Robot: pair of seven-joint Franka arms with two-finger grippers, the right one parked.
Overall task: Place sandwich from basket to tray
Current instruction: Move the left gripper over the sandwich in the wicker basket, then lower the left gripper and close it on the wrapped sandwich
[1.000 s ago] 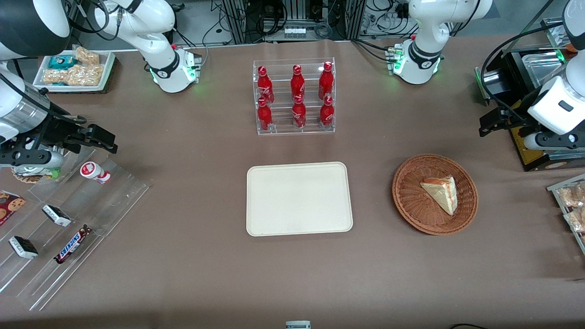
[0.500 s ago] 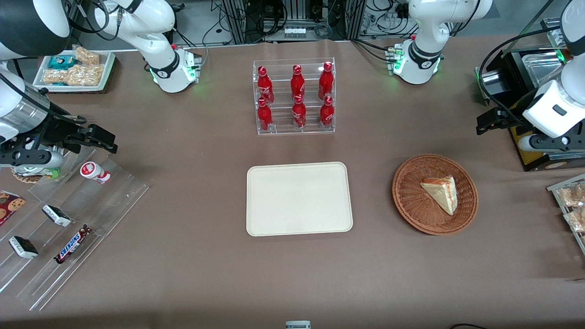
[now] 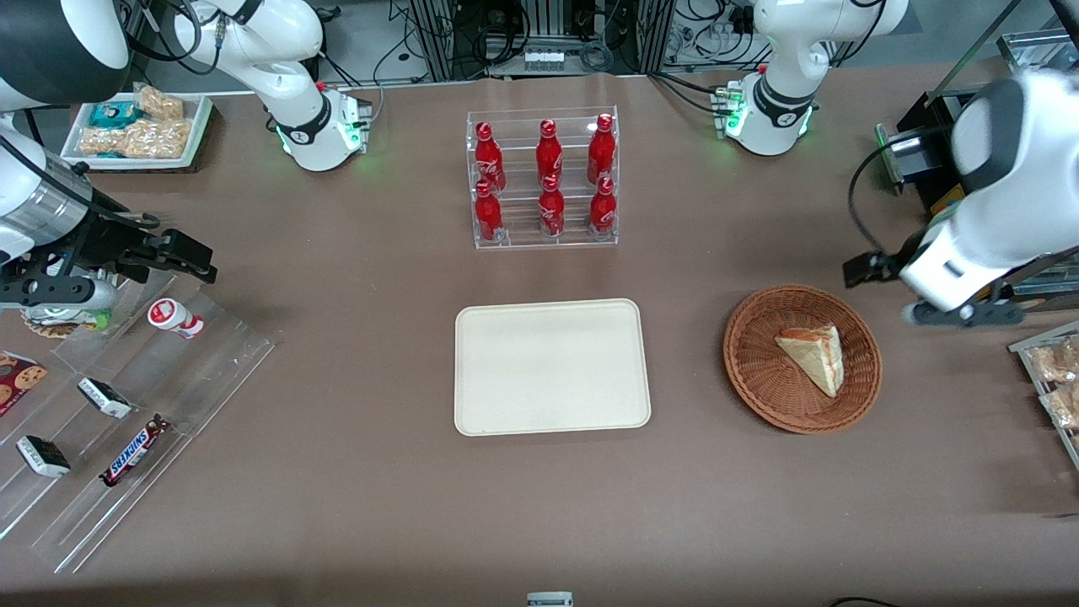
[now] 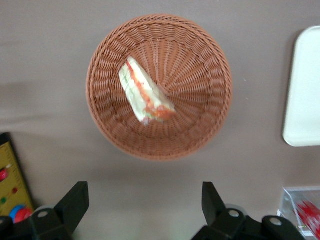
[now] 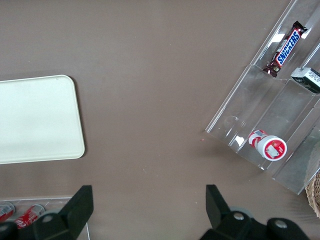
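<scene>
The sandwich (image 4: 145,96) lies loose in the basket (image 4: 210,55), with the hand (image 4: 145,202) spread wide and empty, hovering beside the rim. A careless descent could crush the soft bread, or nudge the light basket across the worktop (image 3: 337,506), away from the tray (image 3: 552,367).

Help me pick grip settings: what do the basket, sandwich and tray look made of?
Basket: woven wicker, reddish-brown, ribbed strands. Sandwich: soft pale bread, red-orange filling. Tray: matte cream, probably plastic or pressed fibre. The open gripper hangs above the table beside the basket.
</scene>
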